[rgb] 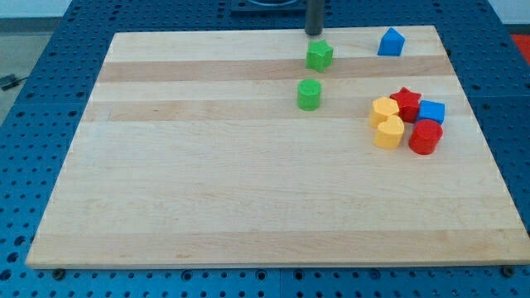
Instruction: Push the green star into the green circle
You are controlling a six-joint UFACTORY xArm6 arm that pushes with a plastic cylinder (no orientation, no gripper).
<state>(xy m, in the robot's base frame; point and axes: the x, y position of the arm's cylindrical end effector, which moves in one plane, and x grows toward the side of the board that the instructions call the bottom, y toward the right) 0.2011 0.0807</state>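
The green star lies near the view's top, a little right of the board's middle. The green circle stands just below it and slightly to the left, with a small gap between them. My tip is at the board's top edge, directly above the green star and close to it; I cannot tell whether they touch.
A blue block with a pointed top sits at the top right. A cluster at the right holds two yellow blocks, a red star, a blue block and a red cylinder. The wooden board lies on a blue pegboard table.
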